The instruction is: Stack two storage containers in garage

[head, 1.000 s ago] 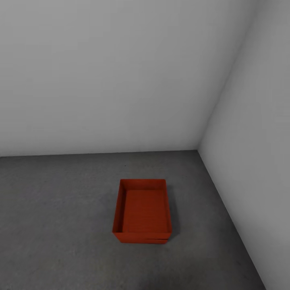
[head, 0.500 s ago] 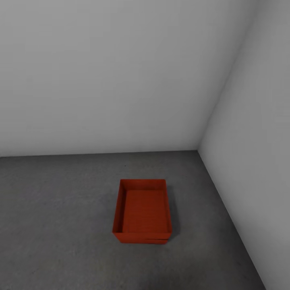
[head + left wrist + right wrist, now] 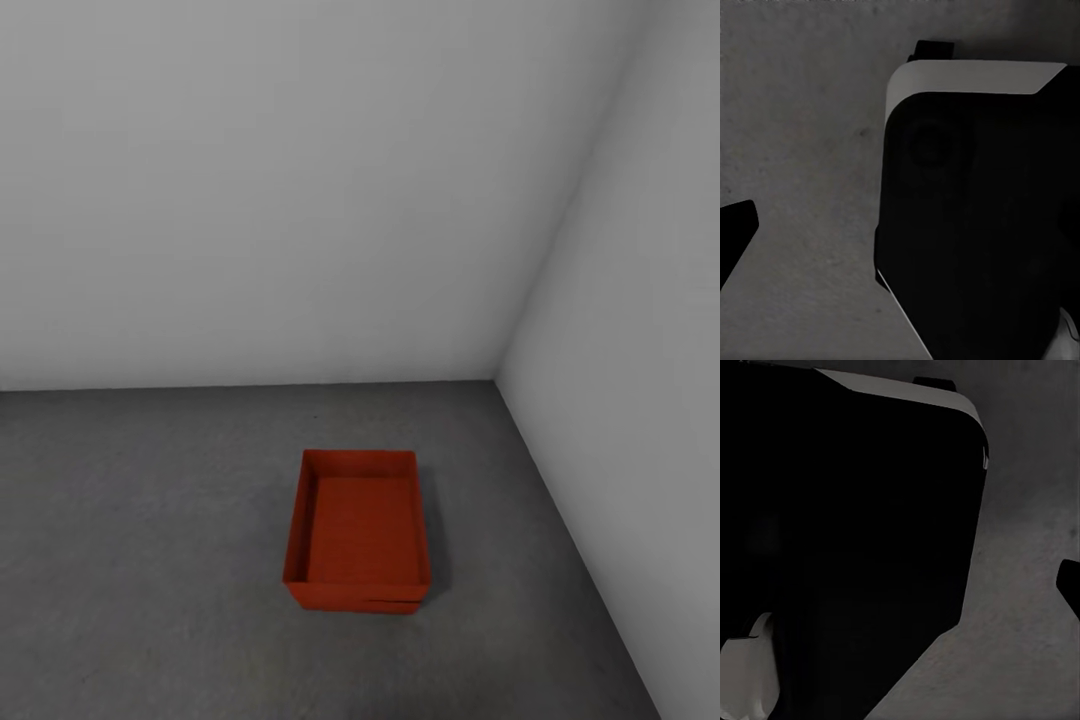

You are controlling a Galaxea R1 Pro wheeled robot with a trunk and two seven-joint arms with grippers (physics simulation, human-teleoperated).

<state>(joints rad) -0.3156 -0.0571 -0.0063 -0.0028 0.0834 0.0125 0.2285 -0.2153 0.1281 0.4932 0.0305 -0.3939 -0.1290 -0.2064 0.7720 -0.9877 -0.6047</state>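
Nearest to us, in the left wrist view, we looked down on the floor [image 3: 802,150], a dark grey speckled concrete, past a large black body with a pale rounded edge [image 3: 975,225] that we took for part of our own base. A black tip [image 3: 733,229] poked in at the edge of that picture, probably a finger of the left gripper, but we could not tell whether the jaws were spread or pressed together. The right wrist view gave us much the same: the black body with its pale edge [image 3: 847,547], rough concrete beside it, and a small black tip [image 3: 1069,581] at the picture's border; again we could not tell how the right gripper's jaws stood.

Farther out, in the head view, the two storage containers [image 3: 358,530] sat on the concrete floor [image 3: 140,560], one stacked on the other. We saw the open ribbed inside of the upper bin, and only a thin strip of the lower bin [image 3: 355,604] showed beneath its near wall, set slightly askew. The stack stood apart from the walls, somewhat nearer the right-hand one.

Beyond it, the plain white-grey back wall [image 3: 260,200] met the right-hand wall [image 3: 650,350] in a corner.
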